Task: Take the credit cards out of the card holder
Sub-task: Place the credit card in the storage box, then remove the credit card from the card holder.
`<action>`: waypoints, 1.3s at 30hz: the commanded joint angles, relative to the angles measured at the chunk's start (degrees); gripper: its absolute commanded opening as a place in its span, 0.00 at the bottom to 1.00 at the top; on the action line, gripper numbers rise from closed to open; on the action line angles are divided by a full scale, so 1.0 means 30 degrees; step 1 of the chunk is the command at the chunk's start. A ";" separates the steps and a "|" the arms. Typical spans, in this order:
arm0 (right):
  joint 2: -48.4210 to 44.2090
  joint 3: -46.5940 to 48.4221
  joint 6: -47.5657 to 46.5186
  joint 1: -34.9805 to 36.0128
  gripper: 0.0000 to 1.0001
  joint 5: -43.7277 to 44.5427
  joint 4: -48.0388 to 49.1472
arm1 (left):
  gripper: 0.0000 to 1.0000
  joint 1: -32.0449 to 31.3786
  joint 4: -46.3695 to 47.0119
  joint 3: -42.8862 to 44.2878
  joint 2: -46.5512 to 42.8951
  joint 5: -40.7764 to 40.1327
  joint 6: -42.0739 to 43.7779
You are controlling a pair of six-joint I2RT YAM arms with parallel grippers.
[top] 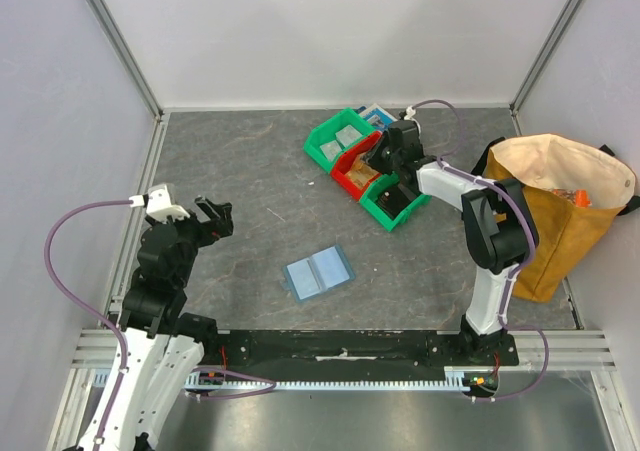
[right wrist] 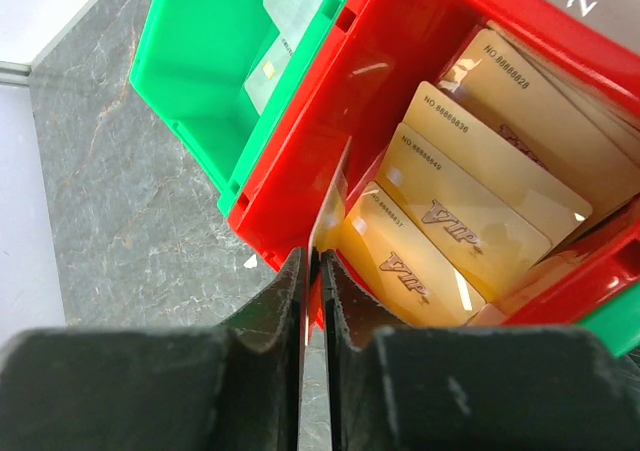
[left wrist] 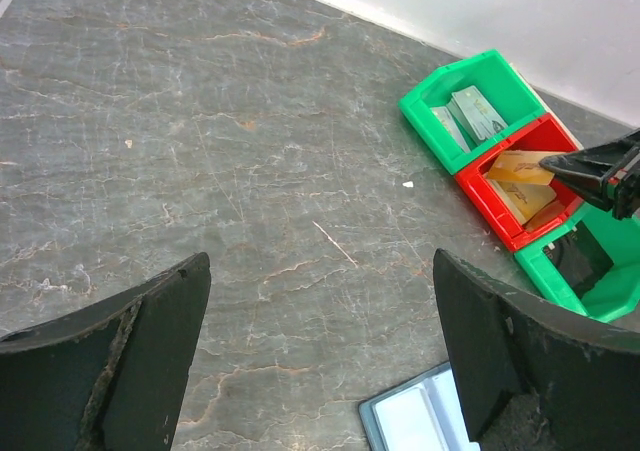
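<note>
Left claw [top: 213, 215] hangs with fingers spread wide over bare grey table [top: 240, 151], at the left. Right of it, near the middle, the card holder [top: 318, 273] lies open and flat, nothing on top of it. Farther right and back stand three bins in a row: a green bin [top: 320, 149] with pale cards [left wrist: 475, 116], a red bin [right wrist: 300, 171] with gold cards [right wrist: 470, 211], and another green bin [top: 385, 215]. Right claw [right wrist: 312, 259], above the red bin's near wall, is pinched to a slit on a tan card [left wrist: 518, 167]. A tan bag [top: 560, 221] sits far right.
</note>
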 commanded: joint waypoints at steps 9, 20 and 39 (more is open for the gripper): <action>-0.2383 -0.0839 -0.1582 0.0208 0.27 0.1580 -0.1341 | 0.96 0.0260 0.1002 -0.0021 0.0383 0.1081 -0.0603; -0.7892 -0.3624 -0.6149 0.2166 0.56 0.2665 -0.3186 | 0.97 0.0318 -0.0227 0.0244 0.4012 0.5118 -0.1304; -0.7899 -0.6966 -1.0431 1.4208 0.98 0.5622 -0.3072 | 0.91 -0.6301 0.3723 -0.7196 0.5157 0.5536 -0.8483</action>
